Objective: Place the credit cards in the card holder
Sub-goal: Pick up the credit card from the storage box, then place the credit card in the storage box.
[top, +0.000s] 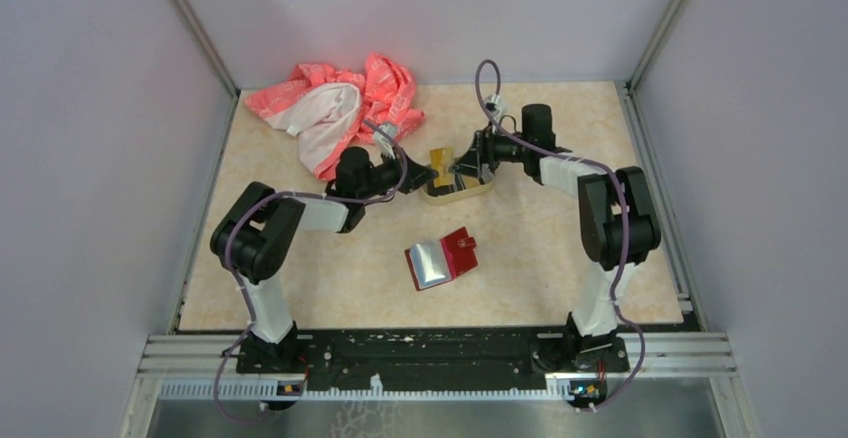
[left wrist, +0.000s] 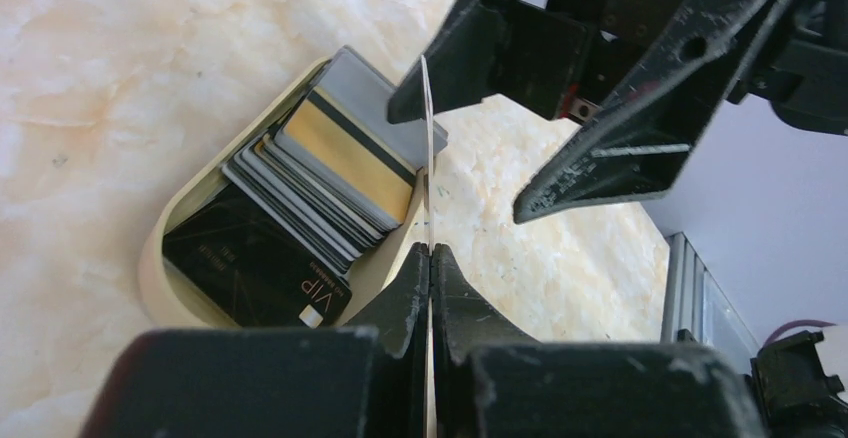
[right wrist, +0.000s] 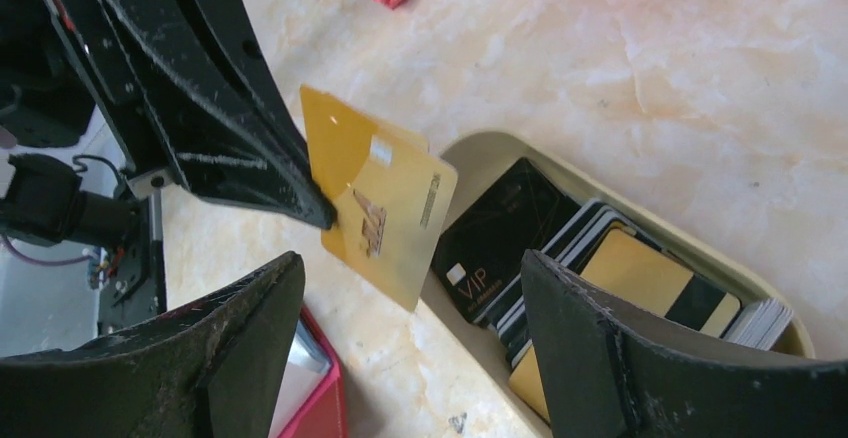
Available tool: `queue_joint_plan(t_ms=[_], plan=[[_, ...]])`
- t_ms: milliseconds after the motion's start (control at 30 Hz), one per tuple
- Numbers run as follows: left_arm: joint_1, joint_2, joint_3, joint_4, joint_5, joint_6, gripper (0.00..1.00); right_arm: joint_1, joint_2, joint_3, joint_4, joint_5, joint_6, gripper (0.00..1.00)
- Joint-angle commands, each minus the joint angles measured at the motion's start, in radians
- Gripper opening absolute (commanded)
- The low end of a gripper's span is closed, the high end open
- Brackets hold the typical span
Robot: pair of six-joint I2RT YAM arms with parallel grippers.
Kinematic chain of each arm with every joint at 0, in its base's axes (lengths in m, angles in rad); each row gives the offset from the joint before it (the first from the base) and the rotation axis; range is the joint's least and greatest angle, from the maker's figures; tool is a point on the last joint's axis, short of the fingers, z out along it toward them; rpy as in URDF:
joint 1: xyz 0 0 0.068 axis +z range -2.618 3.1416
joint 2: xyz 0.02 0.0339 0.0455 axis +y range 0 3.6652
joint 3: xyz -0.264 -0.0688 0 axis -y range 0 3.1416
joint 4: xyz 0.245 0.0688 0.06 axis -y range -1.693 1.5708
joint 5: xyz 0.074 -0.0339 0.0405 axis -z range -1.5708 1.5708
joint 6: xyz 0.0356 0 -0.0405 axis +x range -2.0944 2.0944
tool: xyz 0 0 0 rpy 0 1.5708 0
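My left gripper (top: 415, 172) is shut on one gold credit card (right wrist: 385, 208), held roughly flat just above the near-left end of a tan tray (top: 462, 194). In the left wrist view the card (left wrist: 427, 108) shows edge-on, rising from between the closed fingertips of that gripper (left wrist: 430, 250). My right gripper (right wrist: 410, 260) is open, with its jaws wide on either side of the card and apart from it. Several more credit cards (left wrist: 330, 173), gold, grey and dark, lie stacked in the tray. The red card holder (top: 441, 258) lies open on the table nearer the arms.
A pink and white cloth (top: 335, 108) is bunched at the back left. The two grippers face each other closely over the tray's rim (right wrist: 480, 143). Grey walls enclose the table on three sides.
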State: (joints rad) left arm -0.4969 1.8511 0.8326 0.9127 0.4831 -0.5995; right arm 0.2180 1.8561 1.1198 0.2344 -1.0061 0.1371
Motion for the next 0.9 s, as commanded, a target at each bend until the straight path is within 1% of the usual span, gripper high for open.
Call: queue_joint_plan(t_ms=[0, 100, 267, 367, 467, 533, 667, 733, 767, 867], plan=[[0.014, 0.038, -0.008, 0.173, 0.086, -0.045, 0.0, 0.022, 0.034, 0.071, 0.14, -0.03, 0.08, 0.79], [0.017, 0.051, -0.002, 0.184, 0.107, -0.056, 0.0, 0.024, 0.051, 0.075, 0.211, -0.033, 0.151, 0.78], [0.025, 0.075, 0.008, 0.207, 0.141, -0.072, 0.0, 0.03, 0.077, 0.1, 0.244, -0.043, 0.205, 0.73], [0.028, 0.093, 0.019, 0.209, 0.152, -0.08, 0.0, 0.035, 0.093, 0.102, 0.282, -0.064, 0.241, 0.63], [0.034, 0.117, 0.029, 0.213, 0.156, -0.087, 0.0, 0.035, 0.11, 0.109, 0.291, -0.075, 0.255, 0.45], [0.04, 0.135, 0.037, 0.219, 0.159, -0.09, 0.0, 0.035, 0.121, 0.119, 0.279, -0.075, 0.252, 0.38], [0.053, 0.168, 0.057, 0.232, 0.164, -0.1, 0.0, 0.035, 0.146, 0.151, 0.232, -0.072, 0.225, 0.28], [0.063, 0.182, 0.066, 0.241, 0.166, -0.108, 0.0, 0.035, 0.157, 0.171, 0.209, -0.075, 0.211, 0.28], [0.069, 0.189, 0.07, 0.249, 0.171, -0.114, 0.0, 0.035, 0.163, 0.184, 0.194, -0.077, 0.208, 0.31], [0.08, 0.207, 0.081, 0.271, 0.186, -0.13, 0.0, 0.036, 0.181, 0.213, 0.15, -0.08, 0.19, 0.5]])
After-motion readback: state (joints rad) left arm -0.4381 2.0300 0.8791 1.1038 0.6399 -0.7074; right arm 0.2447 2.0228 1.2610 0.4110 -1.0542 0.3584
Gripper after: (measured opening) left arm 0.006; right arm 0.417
